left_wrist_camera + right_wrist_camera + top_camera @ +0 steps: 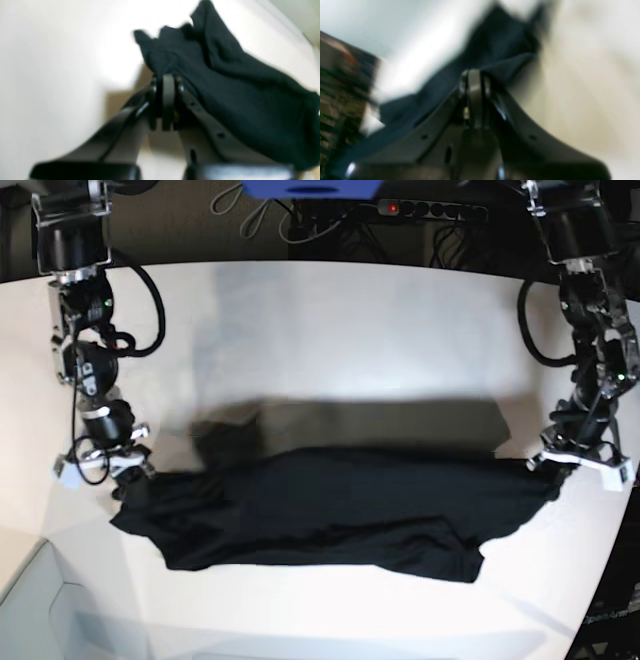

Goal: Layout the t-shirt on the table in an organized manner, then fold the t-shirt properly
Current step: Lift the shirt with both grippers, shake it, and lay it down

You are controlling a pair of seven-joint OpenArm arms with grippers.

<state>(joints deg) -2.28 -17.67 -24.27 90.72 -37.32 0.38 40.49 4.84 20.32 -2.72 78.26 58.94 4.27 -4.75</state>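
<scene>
Between the two end effectors, the t-shirt (330,515) hangs stretched above the desk (340,330).
Left end effector (578,463) is clamped on one end of the cloth and right end effector (108,465) on the other end, both with jaws together. I judge each bite is small, so more pulling apart may slip the fabric out; then one side would drop in a heap below that end effector.

Plain black t-shirt (330,515), no print visible. Glossy white table (330,320) w/ grey shadow band above shirt. Black grippers, left (583,458) & right (105,463), w/ white trim. Dark bkgd.
</scene>
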